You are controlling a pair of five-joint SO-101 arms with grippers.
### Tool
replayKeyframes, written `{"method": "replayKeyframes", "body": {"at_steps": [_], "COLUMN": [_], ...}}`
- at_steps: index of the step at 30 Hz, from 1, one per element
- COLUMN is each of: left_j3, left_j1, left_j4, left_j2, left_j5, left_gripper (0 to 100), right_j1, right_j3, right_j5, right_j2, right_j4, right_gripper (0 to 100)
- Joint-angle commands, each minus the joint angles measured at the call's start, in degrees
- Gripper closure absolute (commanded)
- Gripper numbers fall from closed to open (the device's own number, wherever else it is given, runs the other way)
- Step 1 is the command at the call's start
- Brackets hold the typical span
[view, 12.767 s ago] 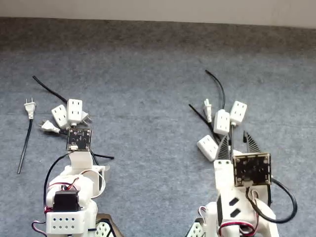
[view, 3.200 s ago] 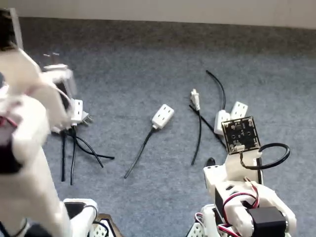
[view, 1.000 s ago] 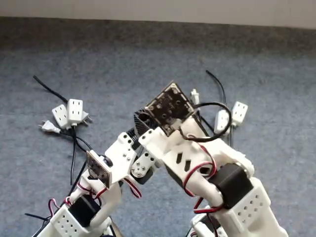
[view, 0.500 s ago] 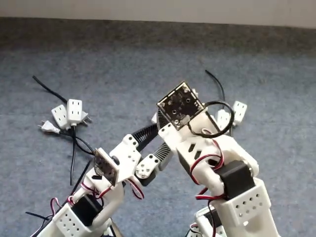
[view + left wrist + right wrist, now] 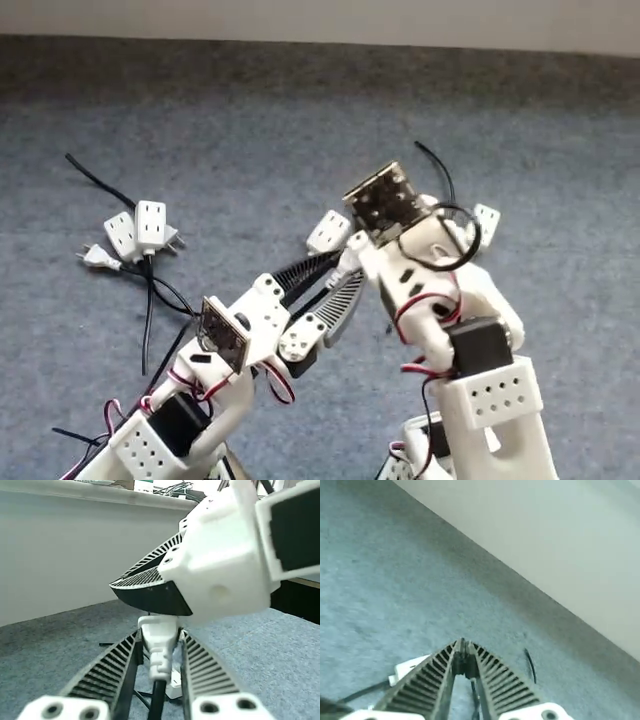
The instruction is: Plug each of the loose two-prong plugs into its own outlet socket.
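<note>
Right claw [image 5: 462, 661] swung rightward, clenched, uncovering an outlet socket [image 5: 328, 231]. Left claw [image 5: 161, 634] grasps a white plug [image 5: 159, 655].

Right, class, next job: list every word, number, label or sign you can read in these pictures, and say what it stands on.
No text here can be read.
Packaging on the ledge, left wrist view: coloured print, too blurred to read.
White plug in the left gripper: no lettering visible.
Outlet sockets and circuit board on an arm's wrist, high view: any marks too small to read.
</note>
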Motion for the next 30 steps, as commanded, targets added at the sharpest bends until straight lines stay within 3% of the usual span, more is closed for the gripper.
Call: {"method": "replayKeyframes", "body": {"at_steps": [1,12,17,23,27,30], "left_j3": [-3.91,-3.56,-3.56,-3.65,-6.46,-13.49], "left_j1": [0.22,0.13,-7.08,-17.98,-18.86,-19.03], "left_j4": [-1.67,-1.67,-1.67,-1.58,-0.35,0.88], "left_j2": [-1.19,-1.19,-0.75,-0.57,3.12,13.41], "left_j5": [-0.35,-0.44,-0.18,9.58,9.76,9.41], "left_gripper": [99,99,99,99,99,99], "right_j1": [6.55,9.71,14.11,21.67,25.8,27.74], "right_j3": [2.77,0.75,-4.97,-11.12,-11.47,-9.45], "right_j5": [3.87,5.45,5.1,0.35,-4.57,-6.51], "right_j2": [1.1,1.1,1.1,1.1,1.1,1.19], "right_j4": [-0.13,-0.13,1.36,15.6,24.04,30.99], "right_gripper": [99.1,99.1,99.1,99.1,99.1,99.1]}}
